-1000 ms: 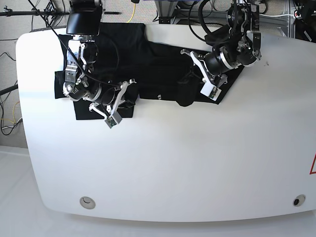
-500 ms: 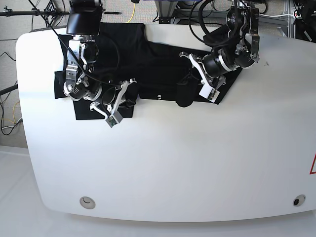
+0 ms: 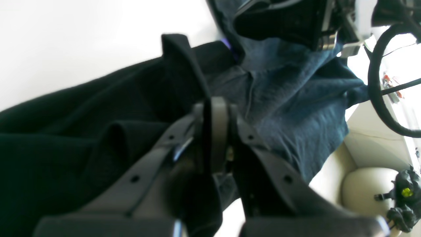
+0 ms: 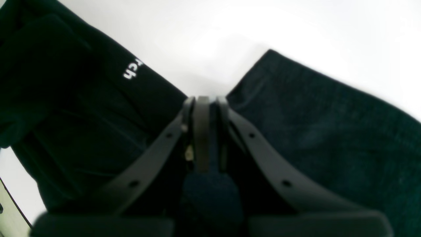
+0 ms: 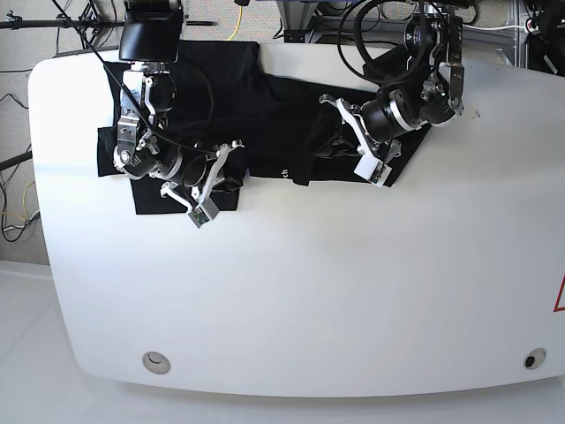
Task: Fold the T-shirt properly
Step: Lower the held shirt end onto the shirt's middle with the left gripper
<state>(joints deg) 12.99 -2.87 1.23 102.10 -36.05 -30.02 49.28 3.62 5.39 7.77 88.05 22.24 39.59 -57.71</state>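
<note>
A: Black cotton, the T-shirt [image 5: 265,115] lay spread across the far side of the white table [image 5: 309,291], its lower edge bunched beneath both arms. The left pincer [image 3: 215,131] was pressed together on a fold of that cloth, which rose in a ridge just past its tips; the right pincer [image 4: 205,128] was likewise pressed together, with dark cloth caught between its fingers near the white lettering [image 4: 131,69].

B: How, by judgement, should the step in hand have been carried out?

A: Both arms should probably have drawn the pinched edge together, level and at one pace, so that the fold came out straight and not skewed. A grip on a single layer would have helped; catching two layers risked dragging the whole garment.

B: What could not be made out?

A: The printed patch was hidden, save a purple glint [image 3: 227,42] in the left wrist view. How many layers each pincer held could not be told, and the arms covered much of the shirt in the base view.
</note>
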